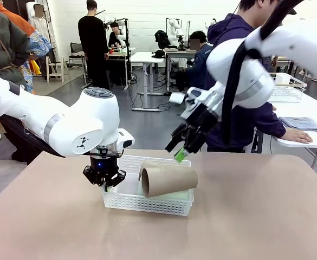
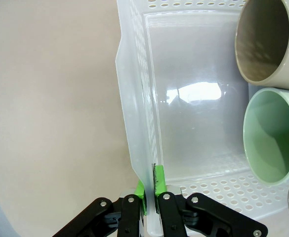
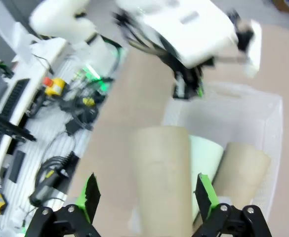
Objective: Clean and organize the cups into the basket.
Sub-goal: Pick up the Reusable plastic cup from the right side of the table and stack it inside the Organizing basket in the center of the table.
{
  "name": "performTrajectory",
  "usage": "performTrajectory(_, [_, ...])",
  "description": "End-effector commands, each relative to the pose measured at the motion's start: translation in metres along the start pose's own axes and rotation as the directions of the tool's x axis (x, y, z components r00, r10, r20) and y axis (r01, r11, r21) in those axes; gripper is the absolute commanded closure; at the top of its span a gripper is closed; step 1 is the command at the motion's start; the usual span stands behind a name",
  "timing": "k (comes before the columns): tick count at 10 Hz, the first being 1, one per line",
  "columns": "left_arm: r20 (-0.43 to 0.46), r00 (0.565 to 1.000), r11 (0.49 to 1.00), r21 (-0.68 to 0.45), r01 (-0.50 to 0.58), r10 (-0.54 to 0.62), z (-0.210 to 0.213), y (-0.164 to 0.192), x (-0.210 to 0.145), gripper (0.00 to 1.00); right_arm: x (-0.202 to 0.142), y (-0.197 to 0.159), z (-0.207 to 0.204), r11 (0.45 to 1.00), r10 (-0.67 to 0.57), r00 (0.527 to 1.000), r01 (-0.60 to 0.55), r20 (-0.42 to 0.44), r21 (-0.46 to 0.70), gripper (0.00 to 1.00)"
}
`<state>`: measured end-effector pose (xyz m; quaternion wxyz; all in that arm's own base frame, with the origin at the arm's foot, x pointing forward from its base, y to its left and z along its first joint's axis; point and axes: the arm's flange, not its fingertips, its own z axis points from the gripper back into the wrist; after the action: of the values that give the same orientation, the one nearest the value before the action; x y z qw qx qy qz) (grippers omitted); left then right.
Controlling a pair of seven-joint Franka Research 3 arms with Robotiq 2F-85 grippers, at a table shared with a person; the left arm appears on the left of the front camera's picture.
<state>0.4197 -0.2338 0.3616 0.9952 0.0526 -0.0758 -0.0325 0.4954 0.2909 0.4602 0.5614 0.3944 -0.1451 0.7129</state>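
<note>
Cups lay in the white basket [image 1: 147,205] on the tan table [image 1: 256,216]: plain matte tapered, handleless. Front view showed one tan kraft cup [image 1: 169,180] on its side on top, long axis running roughly left-right along the basket, wide mouth toward the basket's left end, and a pale mint green cup [image 1: 172,194] peeking out under it. In the left wrist view the mint cup's open mouth [image 2: 275,138] and a tan cup's mouth [image 2: 265,42] both faced the basket's left end wall; a third rim showed at the corner, too cropped to tell. In the right wrist view, blurred, two tan cups [image 3: 159,177] flanked the mint one [image 3: 206,158], side by side.

Basket: shallow, rectangular, lattice-perforated sides, solid rim, near the table's middle.

Left gripper [image 1: 105,181] stood vertical at the basket's left end, jaws pinched shut on the basket's thin end wall [image 2: 134,123], green pads either side of it; cups lay further along the basket from it, apart from the fingers.

Right gripper [image 1: 181,153] hovered above the basket's far side, tilted down, jaws spread wide, holding nothing; the top tan cup sat just below it.
</note>
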Motion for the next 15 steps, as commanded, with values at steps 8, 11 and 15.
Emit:
performTrajectory(8, [0.002, 1.000, 1.000, 0.008, 0.013, -0.013, -0.001, 0.000, -0.001, 1.00, -0.227, 0.223, 0.182, 0.879, 0.239, 0.851, 0.013, 0.467, -0.476, 0.00])
performTrajectory(11, [0.002, 1.000, 1.000, 0.008, 0.013, -0.013, -0.001, 0.000, -0.001, 1.00, -0.292, 0.218, 0.192, 0.848, 0.250, 0.813, 0.078, 0.526, -0.524, 0.00])
performTrajectory(15, [0.002, 1.000, 1.000, 0.008, 0.013, -0.013, -0.001, 0.000, -0.001, 1.00, -0.305, 0.226, 0.185, 0.850, 0.212, 0.831, 0.102, 0.514, -0.516, 0.00])
